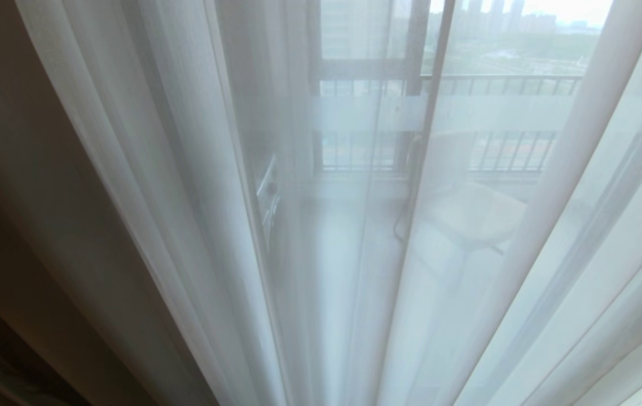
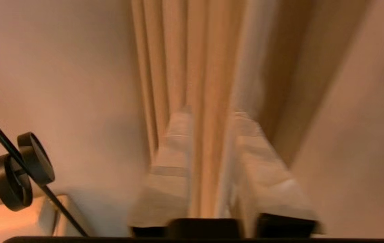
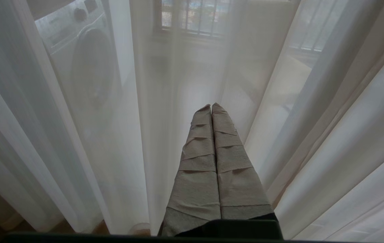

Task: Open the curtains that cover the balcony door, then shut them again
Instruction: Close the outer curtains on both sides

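- Sheer white curtains (image 1: 174, 169) hang drawn across the balcony door (image 1: 417, 84); its dark frame and frosted band show through the fabric, w/ railing (image 1: 501, 84) beyond.
- Opaque beige layer (image 1: 27, 186) bunched at left edge of head view.
- Left pincer (image 2: 212, 114), fingers slightly apart, w/ a beige fold between them; blurred.
- Right pincer (image 3: 211, 107) pressed together, empty, just before the sheer; washing machine (image 3: 77, 50) visible behind.

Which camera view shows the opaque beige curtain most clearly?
The left wrist view. There the opaque beige curtain hangs in clear vertical folds ahead of the left gripper. The head view shows it only at its left edge, beside the sheer white curtain. I cannot make it out in the right wrist view.
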You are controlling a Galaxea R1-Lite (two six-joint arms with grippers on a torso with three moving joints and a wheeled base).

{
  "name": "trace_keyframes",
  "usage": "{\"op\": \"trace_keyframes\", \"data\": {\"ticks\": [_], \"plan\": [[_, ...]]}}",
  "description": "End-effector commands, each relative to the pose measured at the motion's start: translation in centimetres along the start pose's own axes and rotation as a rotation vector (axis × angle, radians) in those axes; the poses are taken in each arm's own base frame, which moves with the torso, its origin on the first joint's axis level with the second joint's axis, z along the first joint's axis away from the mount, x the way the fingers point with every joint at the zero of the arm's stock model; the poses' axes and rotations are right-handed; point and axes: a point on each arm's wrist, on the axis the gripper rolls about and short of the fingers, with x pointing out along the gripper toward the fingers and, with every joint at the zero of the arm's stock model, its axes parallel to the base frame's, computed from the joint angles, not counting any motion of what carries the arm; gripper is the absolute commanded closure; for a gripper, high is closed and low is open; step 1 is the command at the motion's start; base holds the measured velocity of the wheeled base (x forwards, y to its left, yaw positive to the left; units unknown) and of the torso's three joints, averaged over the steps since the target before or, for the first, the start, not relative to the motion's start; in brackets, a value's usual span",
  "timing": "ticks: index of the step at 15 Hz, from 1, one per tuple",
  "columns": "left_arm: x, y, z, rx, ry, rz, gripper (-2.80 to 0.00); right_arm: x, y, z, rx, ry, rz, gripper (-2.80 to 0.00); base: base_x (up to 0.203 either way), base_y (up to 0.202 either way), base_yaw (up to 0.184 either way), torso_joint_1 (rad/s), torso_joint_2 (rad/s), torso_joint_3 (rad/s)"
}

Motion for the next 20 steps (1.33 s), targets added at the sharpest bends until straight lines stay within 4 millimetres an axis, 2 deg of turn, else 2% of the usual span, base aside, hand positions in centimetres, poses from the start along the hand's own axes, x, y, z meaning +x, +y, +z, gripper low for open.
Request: {"op": "trace_keyframes", "data": {"ticks": [1, 6, 10, 14, 17, 20], "plan": [[3.5, -0.2, -2.0, 0.038, 0.061, 0.051, -2.80, 0.0, 0.0, 0.0, -0.001, 0.000, 0.001, 0.00, 0.000, 0.000, 0.000, 0.000, 0.00, 0.000], [7.7, -0.7, -3.7, 0.035, 0.021, 0.082, -2.80, 0.0, 0.0, 0.0, -0.001, 0.000, 0.001, 0.00, 0.000, 0.000, 0.000, 0.000, 0.00, 0.000], [10.9, -2.1, -6.2, 0.038, 0.024, 0.037, -2.80, 0.0, 0.0, 0.0, -0.001, 0.000, 0.001, 0.00, 0.000, 0.000, 0.000, 0.000, 0.00, 0.000], [14.6, -1.9, -8.5, 0.033, -0.031, 0.011, -2.80, 0.0, 0.0, 0.0, -0.001, 0.000, 0.001, 0.00, 0.000, 0.000, 0.000, 0.000, 0.00, 0.000], [16.3, -2.5, -9.7, 0.017, -0.072, -0.049, -2.80, 0.0, 0.0, 0.0, -0.001, 0.000, 0.001, 0.00, 0.000, 0.000, 0.000, 0.000, 0.00, 0.000], [17.6, -2.8, -9.9, -0.002, -0.122, -0.056, -2.80, 0.0, 0.0, 0.0, -0.001, 0.000, 0.001, 0.00, 0.000, 0.000, 0.000, 0.000, 0.00, 0.000]]}}
